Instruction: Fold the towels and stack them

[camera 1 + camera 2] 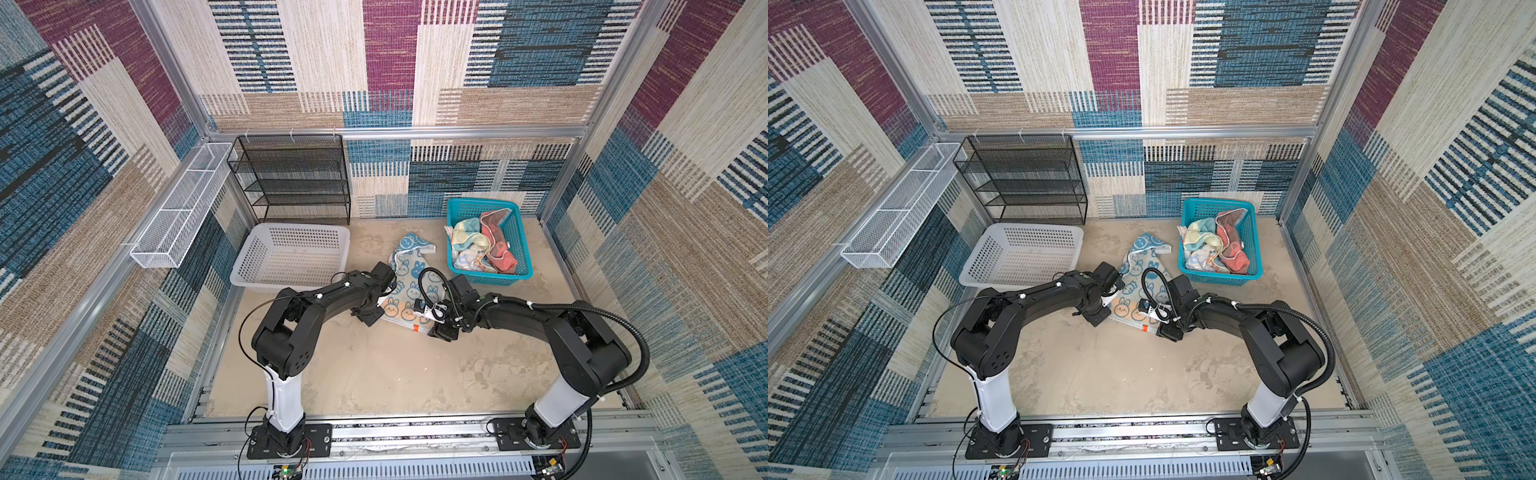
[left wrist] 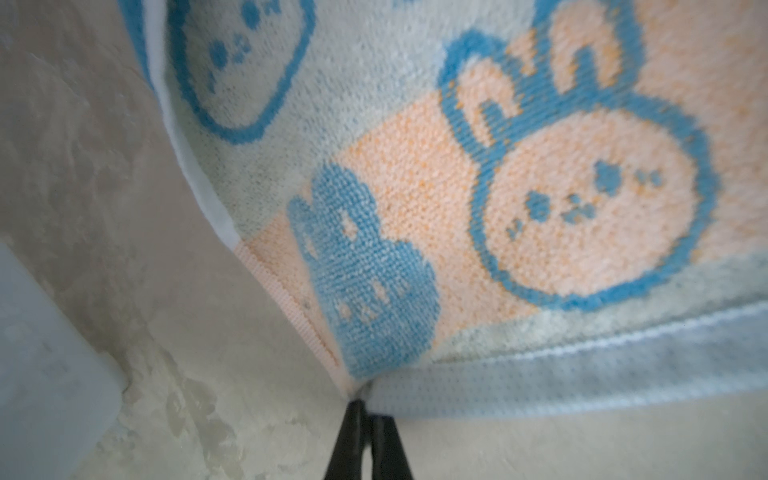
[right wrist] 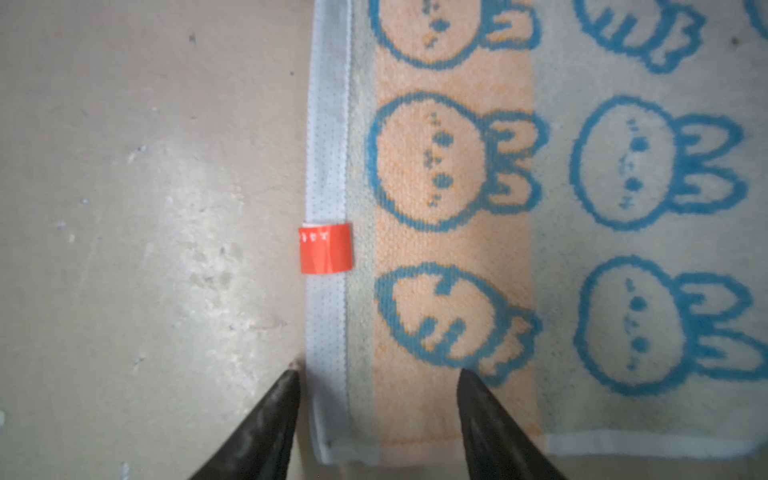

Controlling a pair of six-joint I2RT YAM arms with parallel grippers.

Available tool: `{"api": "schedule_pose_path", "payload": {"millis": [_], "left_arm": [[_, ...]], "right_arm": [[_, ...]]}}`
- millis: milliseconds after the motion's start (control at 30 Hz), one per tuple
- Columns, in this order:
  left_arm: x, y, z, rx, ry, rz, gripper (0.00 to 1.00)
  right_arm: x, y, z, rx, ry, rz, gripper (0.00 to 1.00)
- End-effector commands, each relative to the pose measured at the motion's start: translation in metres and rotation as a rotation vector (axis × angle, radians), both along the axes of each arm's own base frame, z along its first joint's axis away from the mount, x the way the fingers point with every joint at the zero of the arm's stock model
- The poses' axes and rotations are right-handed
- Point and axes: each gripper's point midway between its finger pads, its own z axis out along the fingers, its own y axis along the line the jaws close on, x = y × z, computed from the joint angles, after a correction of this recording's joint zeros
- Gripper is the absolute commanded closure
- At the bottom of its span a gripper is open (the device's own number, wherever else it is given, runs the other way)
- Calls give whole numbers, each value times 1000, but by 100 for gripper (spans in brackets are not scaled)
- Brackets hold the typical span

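Beige tabletop — towel part-hidden, left gripper tight on corner, right gripper parted

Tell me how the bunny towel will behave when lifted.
Probably floppy: the bunny towel lies rumpled at its far end. Its looped pile suggests light, not slippery. Held only by the left end effector pinching one corner, it would likely droop.

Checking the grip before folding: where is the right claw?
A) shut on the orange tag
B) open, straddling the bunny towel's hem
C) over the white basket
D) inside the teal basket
B: the right claw is open, jaws either side of the hem of the bunny towel.
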Motion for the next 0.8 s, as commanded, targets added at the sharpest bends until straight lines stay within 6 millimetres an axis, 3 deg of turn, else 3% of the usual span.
{"api": "schedule_pose_path", "payload": {"millis": [0,100,267,333,433,533,567,667,767], "left_arm": [[1,3,3,13,-12,20,100],[1,3,3,7,-10,24,100],[1,3,4,3,-11,29,100],[1,3,6,4,-17,30,100],[2,3,9,1,-29,28,100],[4,2,12,-8,-43,31,100],[5,2,13,-13,-48,33,100],[6,2,15,-16,-59,39,100],[5,4,13,-9,-60,45,100]], "right_arm": [[-16,-22,-25,-128,87,-15,50],[-15,-22,-28,-137,98,-15,66],[-13,-25,-32,-155,96,-25,75],[-10,-26,-31,-162,80,-30,83],[-4,-26,-25,-155,43,-34,93],[5,-25,-18,-147,-5,-45,97],[8,-24,-15,-141,-22,-48,97],[9,-26,-14,-139,-42,-57,71],[3,-32,-21,-168,-20,-57,65]]}}
